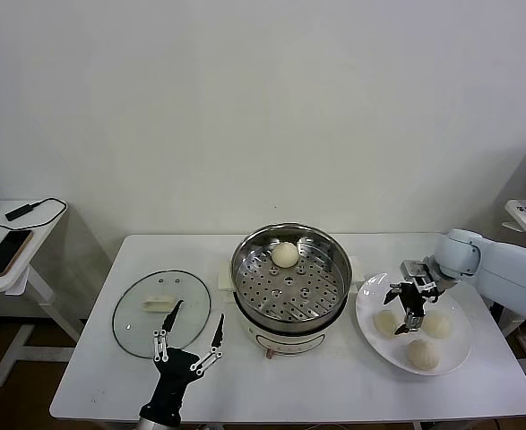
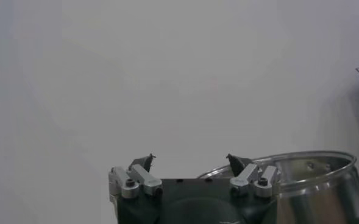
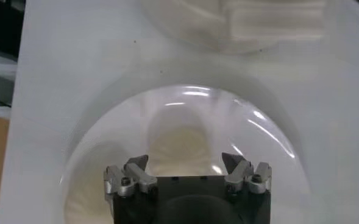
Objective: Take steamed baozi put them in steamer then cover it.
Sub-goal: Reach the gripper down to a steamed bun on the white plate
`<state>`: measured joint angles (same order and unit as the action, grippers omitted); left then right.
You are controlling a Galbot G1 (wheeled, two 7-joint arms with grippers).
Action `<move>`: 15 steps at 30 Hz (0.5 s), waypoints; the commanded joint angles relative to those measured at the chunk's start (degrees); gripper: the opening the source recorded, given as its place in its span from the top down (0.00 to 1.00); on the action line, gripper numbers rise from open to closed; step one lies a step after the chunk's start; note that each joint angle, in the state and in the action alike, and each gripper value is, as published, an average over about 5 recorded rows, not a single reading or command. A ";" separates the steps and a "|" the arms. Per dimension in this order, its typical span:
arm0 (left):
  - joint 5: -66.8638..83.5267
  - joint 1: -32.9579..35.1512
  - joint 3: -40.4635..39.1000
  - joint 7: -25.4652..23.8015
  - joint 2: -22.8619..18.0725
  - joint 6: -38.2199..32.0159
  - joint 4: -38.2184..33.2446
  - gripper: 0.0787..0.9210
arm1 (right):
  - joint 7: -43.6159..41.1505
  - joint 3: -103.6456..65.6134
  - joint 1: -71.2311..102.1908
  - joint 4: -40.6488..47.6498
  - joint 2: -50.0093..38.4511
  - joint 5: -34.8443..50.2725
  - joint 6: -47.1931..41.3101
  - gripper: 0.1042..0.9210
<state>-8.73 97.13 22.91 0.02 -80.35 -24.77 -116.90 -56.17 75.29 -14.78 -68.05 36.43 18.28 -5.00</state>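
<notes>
One baozi [image 1: 285, 254] lay in the steamer [image 1: 291, 278]; we held the right gripper [image 1: 406, 306] wide above three baozi [image 1: 387, 322] on the plate [image 1: 370, 291], the left gripper [image 1: 188, 333] also wide beside the glass lid [image 1: 133, 313].

One baozi [image 1: 285, 254] in steamer [image 1: 291, 278]; three baozi [image 1: 423, 354] plated; cover [image 1: 161, 313] flat.

We are seeing a white desk [image 1: 352, 385] carrying the cover [image 1: 161, 313] at left, the steamer [image 1: 291, 279] centrally, and a white plate [image 1: 370, 315] at right.
</notes>
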 commanded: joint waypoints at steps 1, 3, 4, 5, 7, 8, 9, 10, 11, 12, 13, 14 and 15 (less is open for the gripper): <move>-0.01 -0.05 0.03 0.02 0.00 -0.04 0.23 0.12 | 1.31 -0.97 2.12 0.71 0.17 -0.47 -0.42 0.12; -0.01 -0.11 -0.03 0.03 -0.03 -0.03 0.27 0.12 | 1.45 -1.01 2.19 0.77 0.28 -0.48 -0.41 0.12; -0.02 -0.14 -0.06 0.03 -0.03 -0.03 0.30 0.12 | 1.51 -1.01 2.23 0.77 0.31 -0.52 -0.40 0.12; -0.02 -0.16 -0.08 0.04 -0.05 -0.04 0.33 0.12 | 1.57 -1.01 2.27 0.77 0.32 -0.56 -0.40 0.12; -0.02 -0.19 -0.10 0.05 -0.05 -0.09 0.44 0.12 | 1.64 -1.00 2.37 0.74 0.26 -0.67 -0.39 0.14; -0.01 -0.19 -0.08 0.06 -0.05 -0.12 0.50 0.12 | 1.59 -1.01 2.41 0.70 0.20 -0.68 -0.40 0.15; 0.00 -0.20 -0.05 0.06 -0.04 -0.15 0.53 0.12 | 1.54 -1.05 2.46 0.66 0.11 -0.69 -0.40 0.17; 0.01 -0.20 -0.01 0.07 -0.02 -0.18 0.56 0.12 | 1.46 -1.14 2.50 0.60 0.02 -0.71 -0.41 0.18; 0.04 -0.21 0.03 0.08 0.00 -0.20 0.56 0.12 | 1.38 -1.28 2.53 0.55 -0.08 -0.71 -0.41 0.20; 0.06 -0.23 0.07 0.09 0.02 -0.21 0.56 0.12 | 1.34 -1.41 2.50 0.48 -0.16 -0.72 -0.41 0.22; 0.08 -0.25 0.10 0.10 0.04 -0.22 0.54 0.12 | 1.30 -1.52 2.39 0.39 -0.24 -0.74 -0.39 0.24; 0.10 -0.28 0.13 0.11 0.06 -0.21 0.52 0.12 | 1.26 -1.59 2.20 0.30 -0.31 -0.77 -0.38 0.25; 0.12 -0.31 0.13 0.12 0.08 -0.20 0.47 0.12 | 1.21 -1.61 1.89 0.19 -0.38 -0.77 -0.37 0.26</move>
<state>-8.70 96.87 23.01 0.12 -80.33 -24.95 -116.39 -55.18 74.08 -12.89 -67.86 36.11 17.65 -5.28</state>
